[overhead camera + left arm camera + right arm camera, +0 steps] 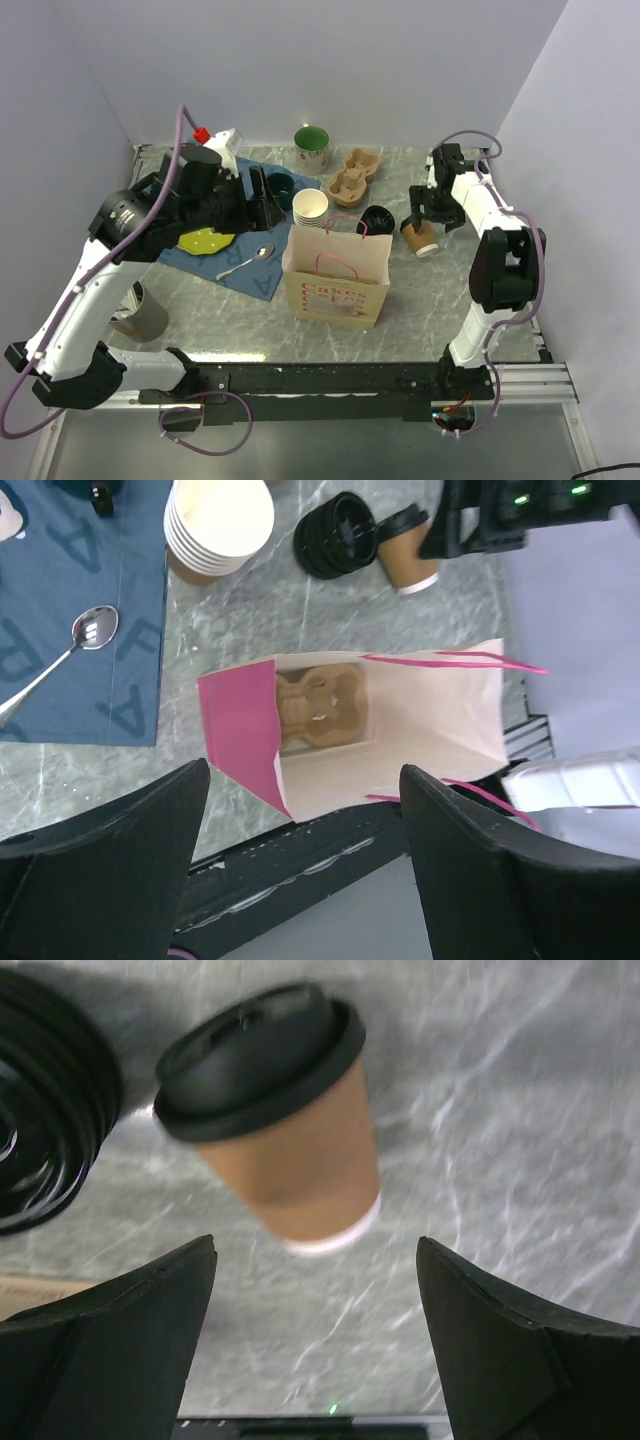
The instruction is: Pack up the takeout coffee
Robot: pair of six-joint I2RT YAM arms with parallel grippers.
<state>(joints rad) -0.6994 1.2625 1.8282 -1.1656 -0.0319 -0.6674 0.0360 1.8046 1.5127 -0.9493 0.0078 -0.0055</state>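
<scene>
The takeout coffee (421, 238) (408, 560) (290, 1150), a brown paper cup with a black sip lid, lies on its side on the marble table, to the right of the bag. My right gripper (425, 212) (316, 1242) hovers just over it, open; the cup sits beyond the fingertips, not between them. A pink-handled paper bag (337, 285) (420, 730) stands open at the table's middle with a cardboard cup carrier (315, 705) at its bottom. My left gripper (265, 205) (305, 770) hangs open left of the bag, holding nothing.
A stack of lidless cups (311, 207) (215, 525) and a stack of black lids (377, 219) (335, 535) stand behind the bag. A spoon (245, 262) lies on a blue cloth (250, 280). A green mug (311, 147) and a spare carrier (353, 175) are further back.
</scene>
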